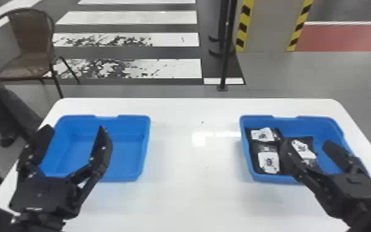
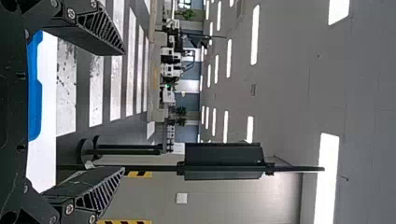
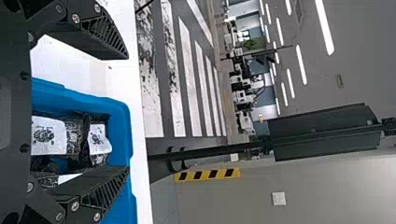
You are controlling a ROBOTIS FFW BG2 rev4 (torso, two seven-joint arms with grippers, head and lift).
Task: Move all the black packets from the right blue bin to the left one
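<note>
In the head view the right blue bin [image 1: 323, 123] holds black packets with white labels: one at the back left [image 1: 263, 135], one in front of it [image 1: 268, 160], and another [image 1: 303, 149] toward the middle. My right gripper [image 1: 306, 145] is open above this bin, its left finger partly hiding the packets. In the right wrist view the right gripper [image 3: 128, 112] has its fingers wide apart, with packets [image 3: 49, 135] in the bin [image 3: 122, 121]. The left blue bin [image 1: 126, 142] has no packets visible inside. My left gripper [image 1: 74, 128] is open over it; the left wrist view shows the left gripper [image 2: 124, 112] spread wide.
Both bins stand on a white table [image 1: 194, 160], with a bare stretch between them. Beyond it are a brown chair [image 1: 30, 46], a black post [image 1: 226, 46] and a pillar with yellow-black edges [image 1: 265, 27]. A person's legs [image 1: 6, 105] are at the left.
</note>
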